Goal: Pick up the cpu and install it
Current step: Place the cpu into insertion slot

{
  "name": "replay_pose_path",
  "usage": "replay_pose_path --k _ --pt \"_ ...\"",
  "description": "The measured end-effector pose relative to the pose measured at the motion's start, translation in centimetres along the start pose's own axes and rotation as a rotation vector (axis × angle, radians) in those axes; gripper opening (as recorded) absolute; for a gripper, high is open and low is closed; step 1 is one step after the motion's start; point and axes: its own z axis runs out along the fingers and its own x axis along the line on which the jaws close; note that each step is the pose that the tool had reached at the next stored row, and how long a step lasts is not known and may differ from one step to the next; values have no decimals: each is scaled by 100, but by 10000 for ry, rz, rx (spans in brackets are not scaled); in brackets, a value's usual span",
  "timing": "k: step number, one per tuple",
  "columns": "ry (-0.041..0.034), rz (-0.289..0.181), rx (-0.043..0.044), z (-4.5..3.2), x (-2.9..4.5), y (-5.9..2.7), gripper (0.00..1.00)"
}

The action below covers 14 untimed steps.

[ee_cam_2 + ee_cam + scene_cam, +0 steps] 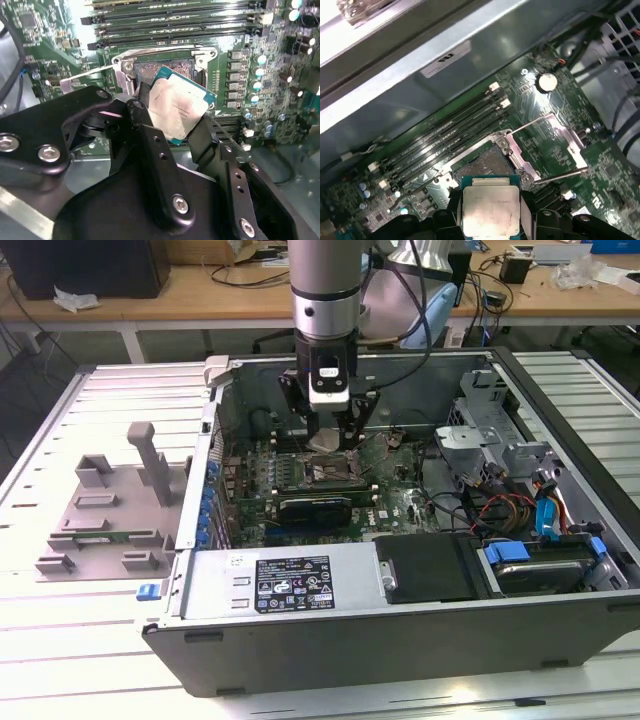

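We see the gripper (174, 120) clenched on the cpu (180, 105), which hangs tilted just above the open socket (167, 67).

Slatted metal table (60, 660) carries open PC case (400, 635) w/ grey plastic tray (100, 512) just beside it.
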Motion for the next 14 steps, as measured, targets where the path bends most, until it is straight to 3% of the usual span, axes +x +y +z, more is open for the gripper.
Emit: replay_pose_path --k 2,4,8,11,14 --pt "-15 630 17 1 0 0 55" --pt "-23 945 26 2 0 0 55" --pt "-58 2372 67 8 0 0 55" --pt "-76 3098 86 13 0 0 55" --pt "-101 4155 114 23 1 0 55"
